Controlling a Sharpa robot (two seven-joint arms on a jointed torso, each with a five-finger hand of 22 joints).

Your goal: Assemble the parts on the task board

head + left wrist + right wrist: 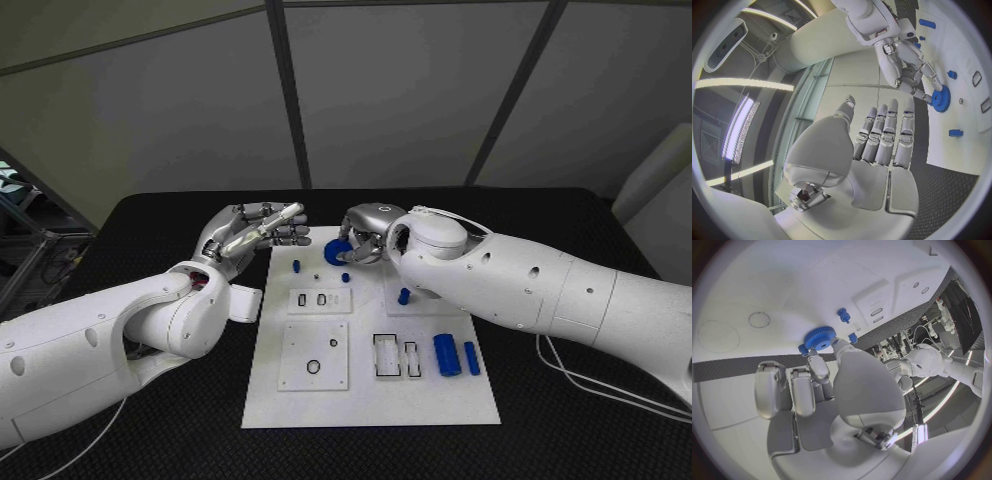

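White task board (368,400) lies on a black table (173,215).

Matt white task board (372,400), rough black table (173,440)

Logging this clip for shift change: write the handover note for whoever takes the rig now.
Left hand: holds nothing, fingers straight, raised beside the task board.
Right hand: fingertips on the blue gear at the board's far end.
Two blue cylinders lie at the board's right side; small blue pieces stand further up.
Done: cannot tell whether the gear is seated. Left: the loose cylinders and the open slots.
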